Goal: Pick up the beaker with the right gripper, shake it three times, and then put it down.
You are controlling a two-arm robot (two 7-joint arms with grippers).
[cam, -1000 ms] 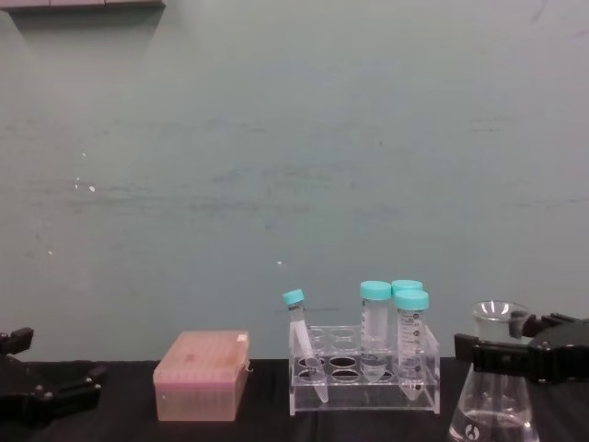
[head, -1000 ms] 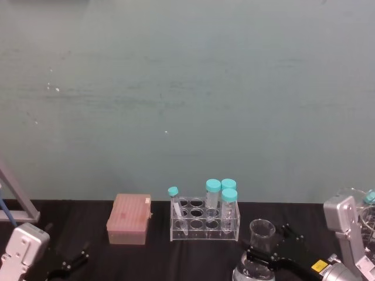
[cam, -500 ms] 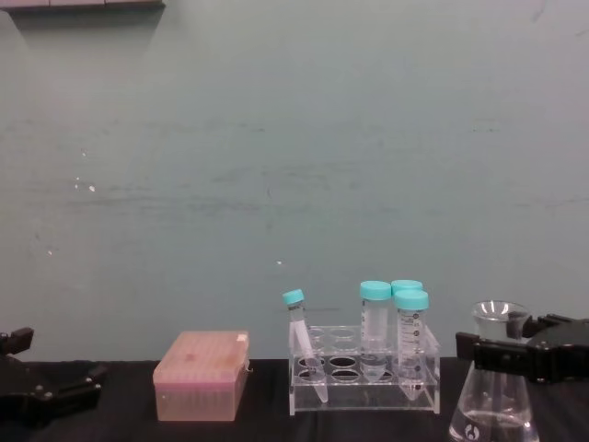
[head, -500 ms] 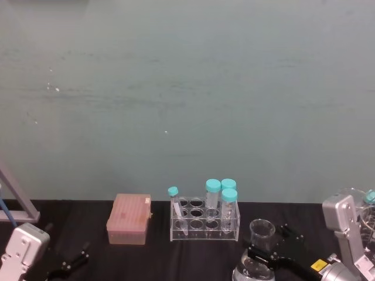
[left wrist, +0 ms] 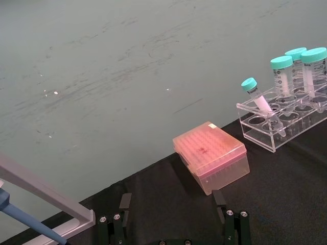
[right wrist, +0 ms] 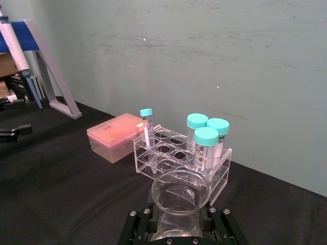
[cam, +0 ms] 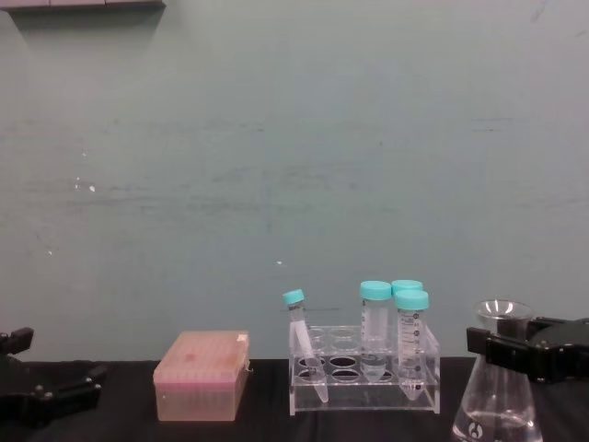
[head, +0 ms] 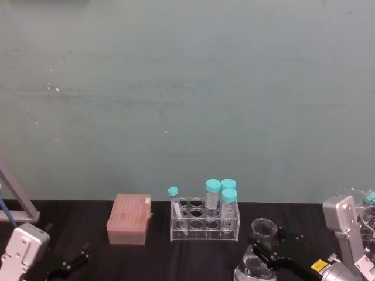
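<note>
A: Right pincer (head: 267, 240), state?
B: Clamped on the beaker (head: 263, 228). One blocky black jaw sits on each side of the narrow neck, just under the flared rim. Both are at 5 o'clock in the head view and low at 4 o'clock in the chest view.
A: Is the beaker on the table (head: 176, 257) or up?
B: Can't tell, the base is cut off at the frame edge. It stands upright.
A: What's in it?
B: Mouth is open. The right wrist view looks down into it, and clear liquid glints low in the base.
A: Other containers?
B: A clear tube rack (head: 205, 225) at 10 o'clock from the beaker, near but not touching. It holds four teal-capped tubes (head: 213, 186): one slim tube leaning at the 9 o'clock end and three fat ones upright at the 3 o'clock end. Can't tell what the tubes hold. A pink box (head: 129, 219) is at 9 o'clock of the rack, apart from it, with its lid shut.
A: How does the beaker look?
B: Clear glass, conical, with a wide base. There's a small white mark low on the body in the chest view. It's taller than the rack.
A: Left pincer (head: 70, 263)?
B: At 7 o'clock in the head view, low over the black table, well apart from the box. Fingers are spread wide, gripping nothing.
</note>
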